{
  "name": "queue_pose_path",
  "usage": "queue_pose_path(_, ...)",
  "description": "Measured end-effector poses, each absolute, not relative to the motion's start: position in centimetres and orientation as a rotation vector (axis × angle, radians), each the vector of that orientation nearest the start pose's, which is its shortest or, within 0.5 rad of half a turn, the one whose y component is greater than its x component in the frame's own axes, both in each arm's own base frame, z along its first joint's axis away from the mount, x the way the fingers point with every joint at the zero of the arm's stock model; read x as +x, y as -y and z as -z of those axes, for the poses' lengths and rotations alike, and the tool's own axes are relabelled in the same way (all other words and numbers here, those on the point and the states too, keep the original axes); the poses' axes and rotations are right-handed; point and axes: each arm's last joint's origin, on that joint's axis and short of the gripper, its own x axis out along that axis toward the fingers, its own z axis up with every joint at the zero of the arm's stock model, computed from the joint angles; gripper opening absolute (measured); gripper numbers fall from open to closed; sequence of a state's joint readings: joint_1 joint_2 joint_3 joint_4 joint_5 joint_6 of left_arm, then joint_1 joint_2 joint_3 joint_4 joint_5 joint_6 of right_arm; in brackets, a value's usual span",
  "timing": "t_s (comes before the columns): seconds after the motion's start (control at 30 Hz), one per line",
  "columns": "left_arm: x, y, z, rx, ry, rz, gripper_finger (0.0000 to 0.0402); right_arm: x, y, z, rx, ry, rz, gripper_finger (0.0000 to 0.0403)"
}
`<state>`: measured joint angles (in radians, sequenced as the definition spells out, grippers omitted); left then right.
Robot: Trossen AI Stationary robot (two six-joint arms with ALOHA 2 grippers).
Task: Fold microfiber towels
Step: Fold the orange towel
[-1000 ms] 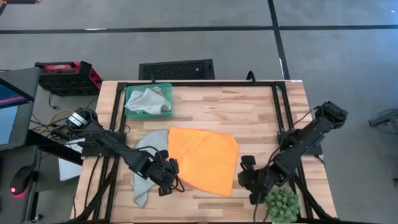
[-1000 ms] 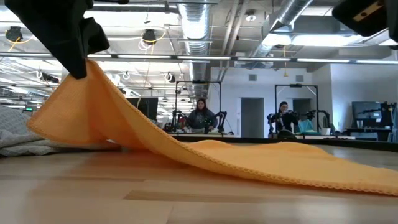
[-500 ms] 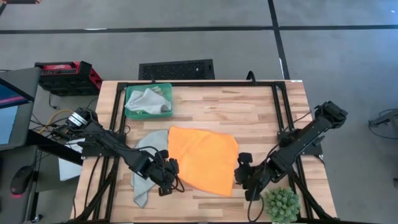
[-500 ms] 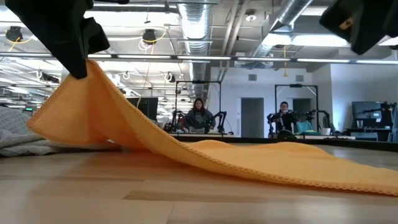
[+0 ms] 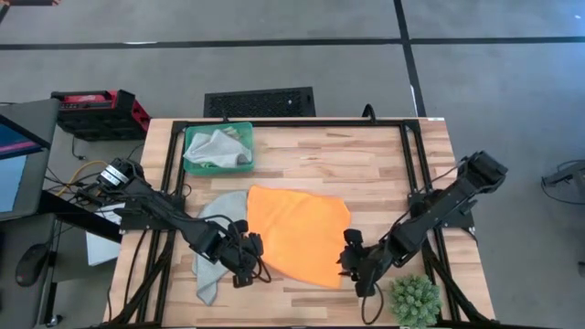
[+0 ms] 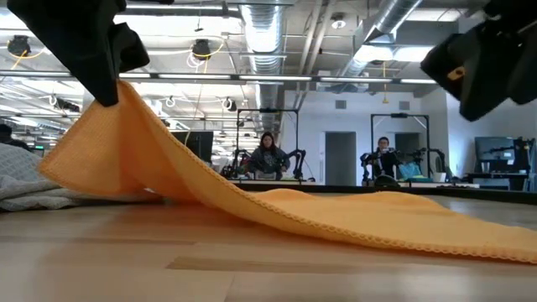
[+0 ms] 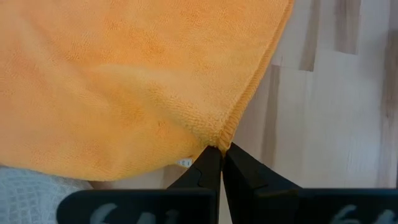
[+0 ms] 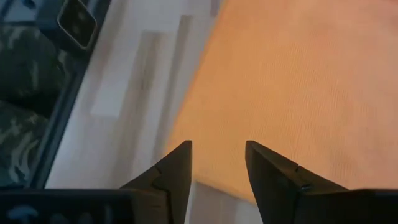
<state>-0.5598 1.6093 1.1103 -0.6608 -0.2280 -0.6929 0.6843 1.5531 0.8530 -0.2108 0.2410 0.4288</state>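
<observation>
At the far left the green tray (image 5: 218, 149) sits near the table's back edge with a pale grey towel (image 5: 213, 146) bunched inside it. In front of it another grey towel (image 5: 211, 247) lies crumpled on the wooden table (image 5: 366, 164), partly under the orange towel (image 5: 299, 231). The left gripper (image 5: 249, 260) is pinched tight on the orange towel's near left corner, lifting it so the cloth slopes down to the tabletop in the low view. The rest of the orange towel lies spread flat mid-table. At its near right corner the right gripper (image 5: 351, 262) hovers with fingers (image 8: 174, 171) parted, holding nothing. Just beside it sits the spiky plant ball (image 5: 415, 300).
</observation>
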Motion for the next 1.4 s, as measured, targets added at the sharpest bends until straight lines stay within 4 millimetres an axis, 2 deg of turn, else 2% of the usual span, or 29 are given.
queue_pose_path(0.17, 26.8, 16.0, -21.5, -0.164, -1.096, -0.097, 0.0, 24.4, -19.1, -15.3, -0.04, -0.957, -0.263, 0.0173)
queue_pose_path(0.33, 26.8, 16.0, -21.5, -0.161, -1.095, -0.095, 0.0, 25.1, -19.5, -13.7, -0.015, -0.99, -0.335, 0.0171)
queue_pose_path(0.43, 26.8, 16.0, -21.5, -0.159, -1.096, -0.095, 0.0, 25.6, -19.7, -13.4, 0.007, -0.967, -0.349, 0.017)
queue_pose_path(0.93, 26.9, 16.0, -21.5, -0.087, -1.091, -0.057, 0.0, 26.2, -17.9, -12.9, 0.006, -1.033, -0.281, 0.0176)
queue_pose_path(1.2, 26.9, 16.0, -21.5, -0.088, -1.09, -0.056, 0.0, 26.8, -18.1, -10.8, -0.013, -1.065, -0.252, 0.0176)
queue_pose_path(1.4, 26.9, 16.0, -21.5, -0.088, -1.089, -0.056, 0.0, 26.7, -18.2, -10.4, 0.003, -1.071, -0.218, 0.0167)
